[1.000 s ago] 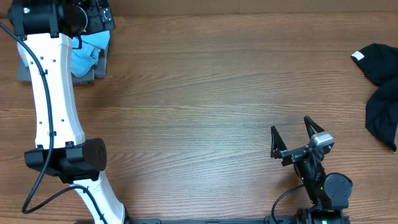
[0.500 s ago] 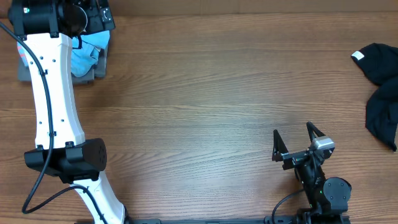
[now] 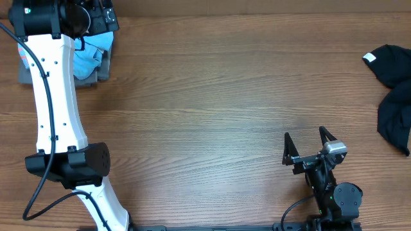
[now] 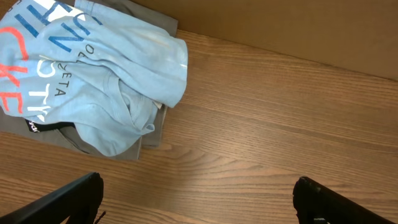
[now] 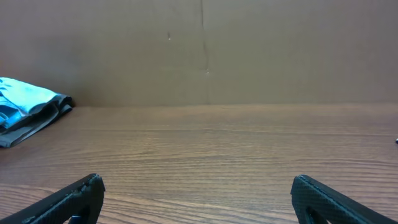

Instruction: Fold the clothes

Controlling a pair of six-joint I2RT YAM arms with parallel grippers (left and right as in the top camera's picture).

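A crumpled light-blue T-shirt with blue, red and white lettering lies on a grey garment at the table's far left corner. In the left wrist view the T-shirt sits on the grey garment at upper left. My left gripper hovers just right of the pile, open and empty. A black garment with a white tag lies at the far right edge. My right gripper is open and empty near the front edge, far from all clothes. The right wrist view shows the T-shirt in the distance.
A brown cardboard wall stands along the table's far side. The white left arm reaches from the front left up to the far left corner. The wooden table lies bare between the two piles.
My right gripper has drawn back slightly toward the front edge, still open. The left arm and the clothes have not moved.
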